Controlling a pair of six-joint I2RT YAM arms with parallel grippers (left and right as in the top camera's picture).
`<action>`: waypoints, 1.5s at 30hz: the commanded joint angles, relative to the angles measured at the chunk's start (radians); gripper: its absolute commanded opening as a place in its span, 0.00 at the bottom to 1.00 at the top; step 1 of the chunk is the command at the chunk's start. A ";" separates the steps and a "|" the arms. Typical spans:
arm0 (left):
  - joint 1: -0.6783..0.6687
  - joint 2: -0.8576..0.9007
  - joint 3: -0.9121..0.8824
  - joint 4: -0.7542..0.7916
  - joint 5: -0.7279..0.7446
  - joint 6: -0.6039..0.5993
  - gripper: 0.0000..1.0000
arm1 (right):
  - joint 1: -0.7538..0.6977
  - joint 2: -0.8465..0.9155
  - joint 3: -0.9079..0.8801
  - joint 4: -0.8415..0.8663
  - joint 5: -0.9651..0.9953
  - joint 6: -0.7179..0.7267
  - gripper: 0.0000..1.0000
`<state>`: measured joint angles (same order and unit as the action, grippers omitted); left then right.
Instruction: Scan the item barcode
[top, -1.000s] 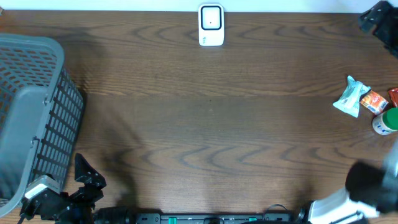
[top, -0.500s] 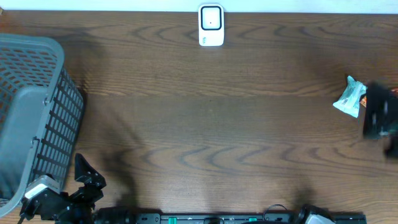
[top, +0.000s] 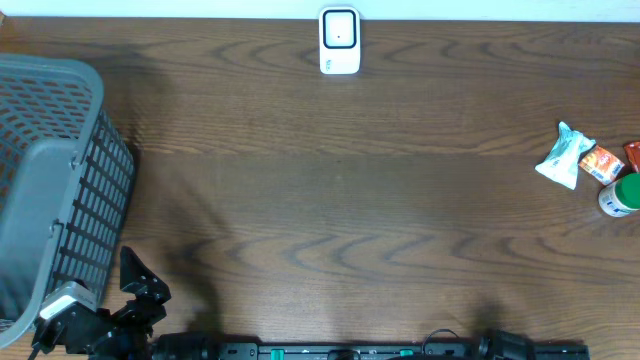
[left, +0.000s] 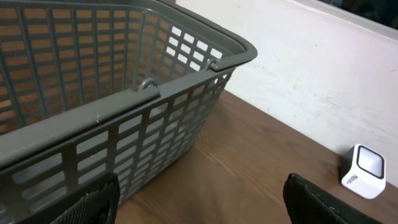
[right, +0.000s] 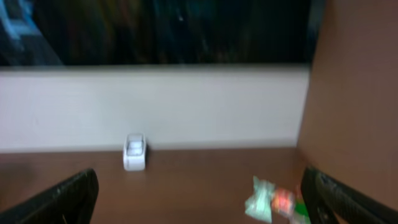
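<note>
**Colours on your table**
You have a dark brown wood-grain table (top: 330, 200), a grey lattice basket (top: 60, 180), a white scanner (top: 339, 42) with a dark-framed white window, a pale mint packet (top: 563, 158), an orange packet (top: 602, 163) and a green-capped white bottle (top: 620, 196).

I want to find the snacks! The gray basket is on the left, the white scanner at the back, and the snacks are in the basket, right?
Not quite. The overhead view shows the snacks lying on the table at the right edge, not in the gray basket. The basket is on the left and the white scanner at the back.
</note>
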<state>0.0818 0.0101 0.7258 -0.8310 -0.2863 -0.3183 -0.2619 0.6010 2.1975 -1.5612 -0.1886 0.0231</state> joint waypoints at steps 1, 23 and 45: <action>-0.005 -0.008 -0.002 0.001 0.006 -0.009 0.85 | 0.100 -0.043 -0.027 0.100 0.060 -0.028 0.99; -0.005 -0.008 -0.002 0.001 0.006 -0.009 0.84 | 0.264 -0.284 -1.097 1.230 -0.116 0.018 0.99; -0.005 -0.008 -0.002 0.001 0.006 -0.009 0.84 | 0.277 -0.595 -1.889 1.395 0.131 0.005 0.99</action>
<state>0.0822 0.0101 0.7258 -0.8310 -0.2863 -0.3183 0.0044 0.0101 0.3786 -0.1638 -0.1764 0.0387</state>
